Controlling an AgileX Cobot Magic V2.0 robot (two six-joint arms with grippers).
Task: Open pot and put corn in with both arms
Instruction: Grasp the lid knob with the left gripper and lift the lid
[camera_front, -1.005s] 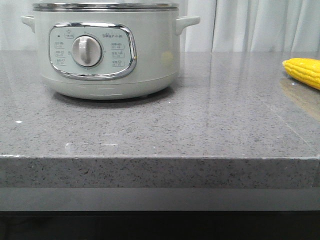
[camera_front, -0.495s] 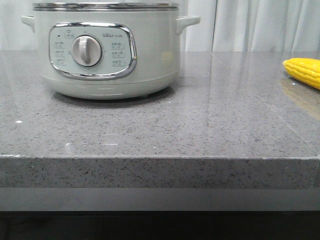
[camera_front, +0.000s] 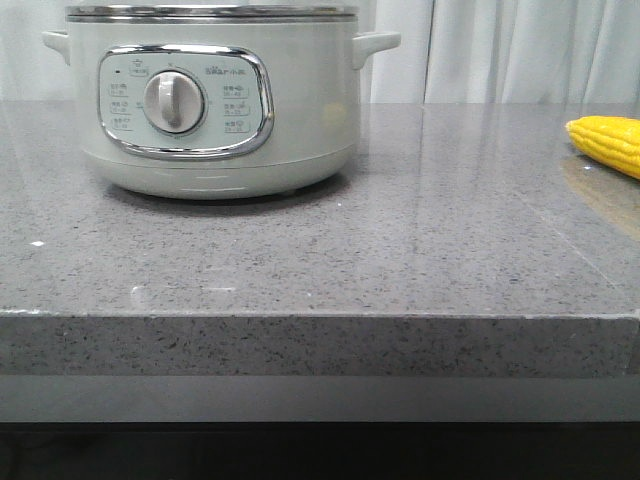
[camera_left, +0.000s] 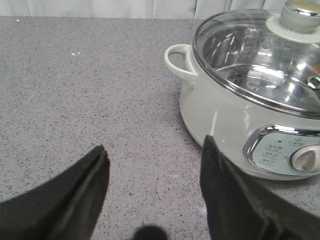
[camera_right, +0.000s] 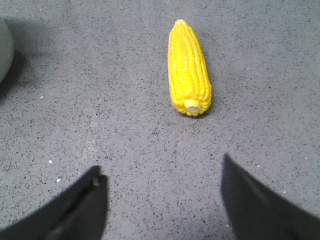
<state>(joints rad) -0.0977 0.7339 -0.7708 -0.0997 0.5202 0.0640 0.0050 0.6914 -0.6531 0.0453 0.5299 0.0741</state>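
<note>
Glass lid (camera_left: 260, 55) closing empty pot (camera_front: 215, 100), corn (camera_right: 187, 67) on counter (camera_front: 400, 250), both end effectors released

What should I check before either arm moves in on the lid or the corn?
1. Glass lid seated on the pot: ok, on.
2. Lid knob reachable: cannot tell, cut off at the frame edge.
3. Left gripper open and empty: ok.
4. Right gripper open and empty: ok.
5. Corn lying free on the countertop, beyond the right gripper: ok.
</note>
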